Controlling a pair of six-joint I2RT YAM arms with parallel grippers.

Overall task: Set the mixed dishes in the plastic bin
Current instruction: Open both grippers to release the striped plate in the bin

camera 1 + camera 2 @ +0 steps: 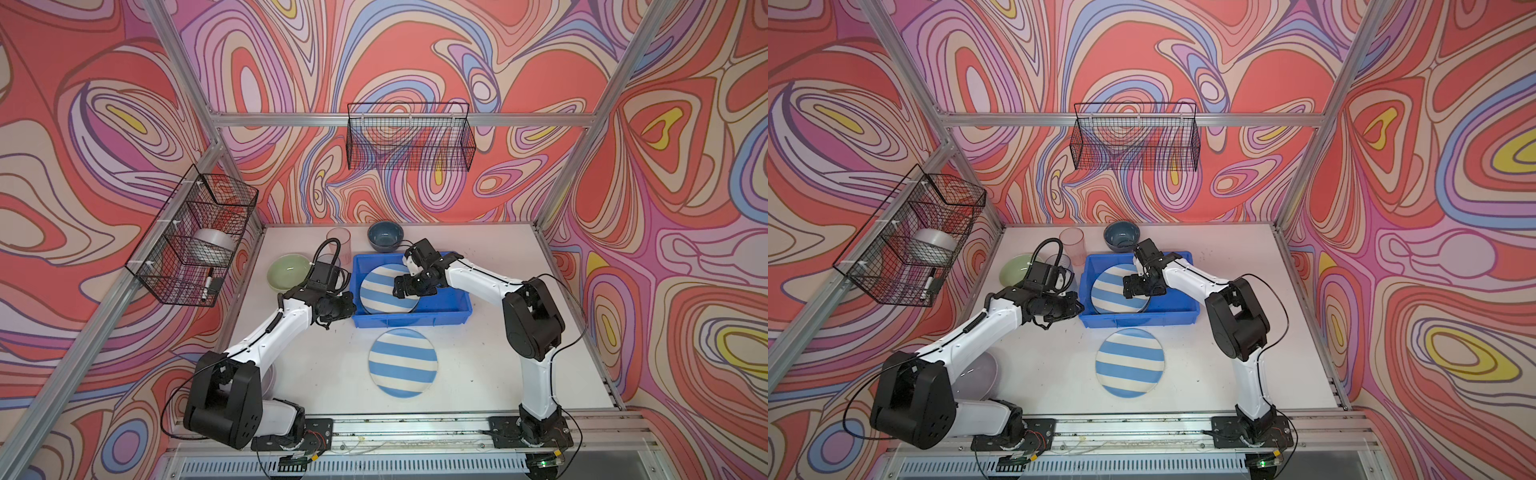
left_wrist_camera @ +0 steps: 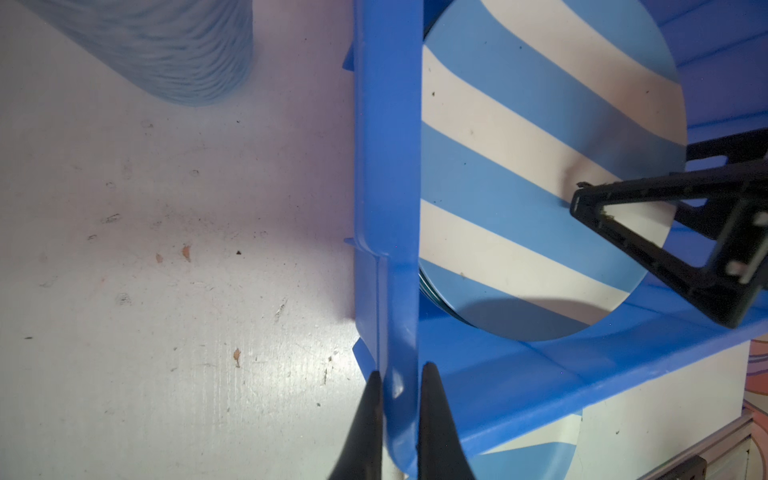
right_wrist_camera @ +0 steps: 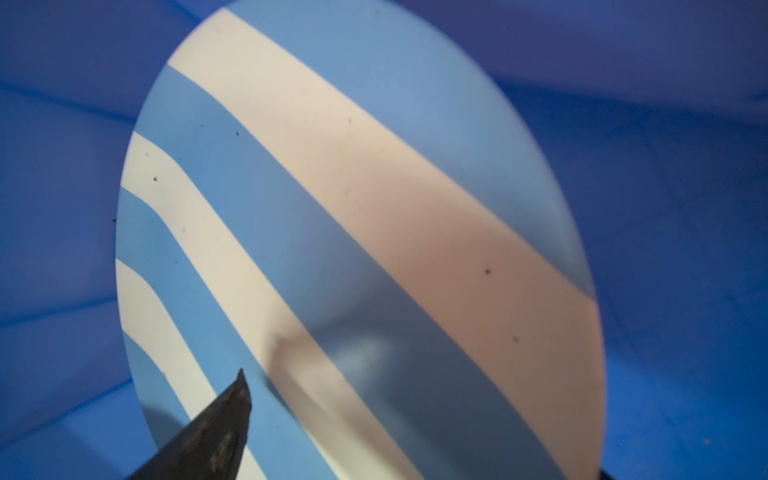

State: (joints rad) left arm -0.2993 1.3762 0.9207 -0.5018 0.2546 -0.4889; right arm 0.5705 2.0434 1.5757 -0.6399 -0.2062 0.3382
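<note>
In both top views the left gripper (image 1: 352, 302) is clamped on the left wall of the blue plastic bin (image 1: 436, 318). The right gripper (image 1: 402, 287) hangs over the bin and covers part of the striped plate (image 1: 380, 301) lying inside.

Around the bin on the white table (image 1: 490, 365) are a second striped plate (image 1: 403, 362) in front, a pale green bowl (image 1: 289, 271), a dark blue-grey bowl (image 1: 385, 236) and a pinkish tumbler (image 1: 338, 239). A bluish tumbler (image 1: 1060, 261) is half hidden behind the left wrist. That makes two striped plates, two bowls and two tumblers.

In the left wrist view, black fingers (image 2: 365, 424) pinch the bin's rim. The right gripper's jaws stand wide apart at the plate's edge, gripping nothing.

In the right wrist view, one fingertip (image 3: 237, 399) hovers above the plate in the bin
</note>
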